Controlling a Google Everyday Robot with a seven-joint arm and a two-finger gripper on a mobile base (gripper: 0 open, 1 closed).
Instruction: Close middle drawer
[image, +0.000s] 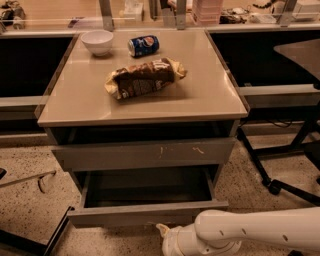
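On a speckled floor (30, 205) stood a grey cabinet (215, 95) with its middle drawer (145, 216) hanging wide open, likely light, stiff and handleless, best pushed mid-front, while the gripper (164, 234) sat just below that front, grip state impossible to tell.

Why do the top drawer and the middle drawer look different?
The middle drawer is pulled far out, showing its inside; the top drawer sticks out much less. The top drawer has pale scratch marks; the middle drawer is plain. The top drawer's front is taller than the middle drawer's. Both are grey, without handles. The end effector sits low, just before the middle drawer.
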